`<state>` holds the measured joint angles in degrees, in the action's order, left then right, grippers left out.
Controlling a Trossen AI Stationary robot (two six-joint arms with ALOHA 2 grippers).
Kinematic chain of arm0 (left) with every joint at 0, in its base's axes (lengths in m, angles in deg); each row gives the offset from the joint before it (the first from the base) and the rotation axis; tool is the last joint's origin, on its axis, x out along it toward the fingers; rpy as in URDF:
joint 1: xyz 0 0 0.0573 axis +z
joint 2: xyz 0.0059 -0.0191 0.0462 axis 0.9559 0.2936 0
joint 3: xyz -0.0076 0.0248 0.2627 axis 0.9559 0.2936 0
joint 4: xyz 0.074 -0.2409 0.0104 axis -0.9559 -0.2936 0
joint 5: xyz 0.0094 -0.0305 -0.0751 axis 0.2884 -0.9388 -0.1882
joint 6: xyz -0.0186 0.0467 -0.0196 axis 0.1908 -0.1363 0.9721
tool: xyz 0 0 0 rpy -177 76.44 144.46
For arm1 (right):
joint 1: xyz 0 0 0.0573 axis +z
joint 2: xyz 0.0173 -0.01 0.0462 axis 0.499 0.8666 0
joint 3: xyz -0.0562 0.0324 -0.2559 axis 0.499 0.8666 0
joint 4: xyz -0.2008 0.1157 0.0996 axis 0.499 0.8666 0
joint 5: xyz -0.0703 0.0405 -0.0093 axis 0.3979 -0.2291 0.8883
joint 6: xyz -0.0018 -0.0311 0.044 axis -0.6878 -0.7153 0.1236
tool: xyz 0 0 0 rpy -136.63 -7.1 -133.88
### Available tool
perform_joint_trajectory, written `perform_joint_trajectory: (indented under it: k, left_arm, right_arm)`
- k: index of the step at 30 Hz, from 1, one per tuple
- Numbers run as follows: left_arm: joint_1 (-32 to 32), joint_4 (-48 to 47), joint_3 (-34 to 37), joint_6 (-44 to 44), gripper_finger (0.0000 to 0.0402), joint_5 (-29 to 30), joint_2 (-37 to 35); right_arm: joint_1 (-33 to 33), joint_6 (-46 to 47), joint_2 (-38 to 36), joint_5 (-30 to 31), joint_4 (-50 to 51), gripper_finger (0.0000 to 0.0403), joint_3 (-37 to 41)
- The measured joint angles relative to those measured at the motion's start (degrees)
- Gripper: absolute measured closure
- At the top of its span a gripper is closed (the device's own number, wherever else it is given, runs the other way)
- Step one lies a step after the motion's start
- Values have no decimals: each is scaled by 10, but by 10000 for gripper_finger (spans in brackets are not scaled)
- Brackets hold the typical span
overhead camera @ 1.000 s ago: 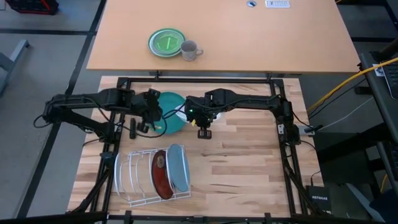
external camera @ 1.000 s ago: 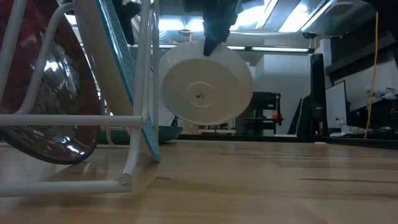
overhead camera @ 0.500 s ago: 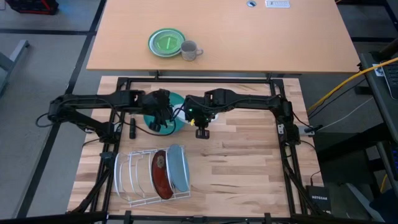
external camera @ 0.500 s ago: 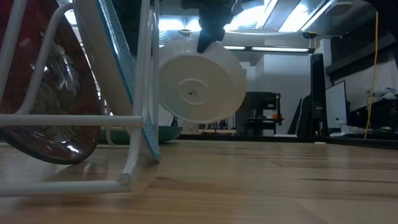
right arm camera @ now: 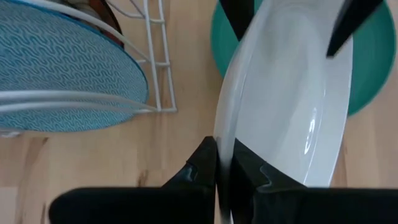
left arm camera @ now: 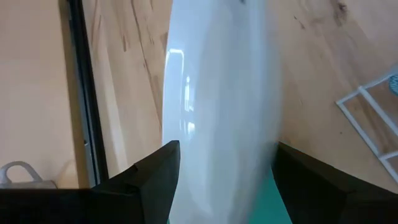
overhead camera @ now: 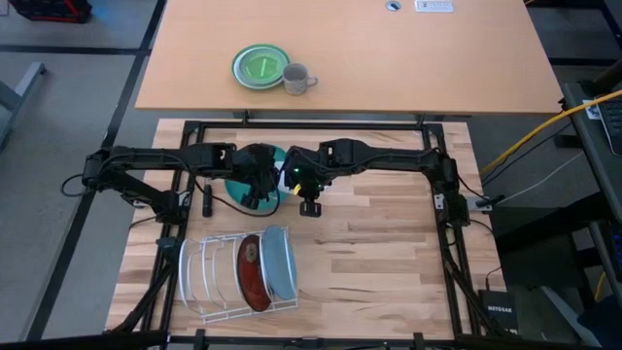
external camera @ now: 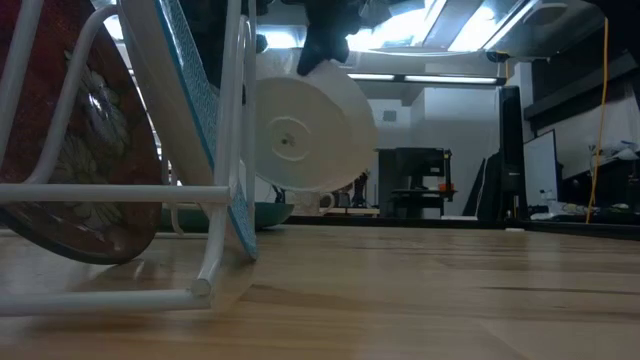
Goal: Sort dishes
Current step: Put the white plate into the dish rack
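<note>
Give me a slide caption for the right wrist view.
Right end effector pinches white plate above teal plate, beside rack.

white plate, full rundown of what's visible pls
The white plate is round, plain and glossy, ceramic by the look, with a small mark at the centre of its underside. It hangs on edge above the wooden table, touching no surface. The right gripper pinches its rim; the left gripper's fingers stand either side of it, open. The dark teal plate lies flat beneath it, the white wire rack nearby.

Rack's [overhead camera: 233,277] left slots free, teal plate [overhead camera: 236,187] beneath both hands
</note>
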<state>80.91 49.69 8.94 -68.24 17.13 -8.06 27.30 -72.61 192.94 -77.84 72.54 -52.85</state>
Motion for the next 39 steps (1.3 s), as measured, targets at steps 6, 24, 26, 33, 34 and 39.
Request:
perform_joint_trajectory:
  k: [6, 24, 26, 33, 34, 39]
  left_arm:
    - [0, 4, 0, -12, 164, 0, 11]
    - [-2, -9, 1, -68, 346, 47, 15]
    - [-3, -9, 1, -70, 346, 46, 15]
    - [-3, -7, 1, -68, 346, 53, 14]
    - [-3, -8, 1, -68, 346, 53, 14]
    - [-2, -12, 1, -67, 346, 55, 13]
  right_arm:
    - [0, 1, 0, -9, -19, 386, 0]
    - [-1, -6, 0, -23, -39, 379, 0]
    - [-1, -4, 0, -21, -39, 370, 0]
    - [-1, -2, -1, -22, -39, 336, 0]
    - [-1, -2, -1, -23, -39, 334, 0]
    - [0, -2, -1, -23, -39, 330, 0]
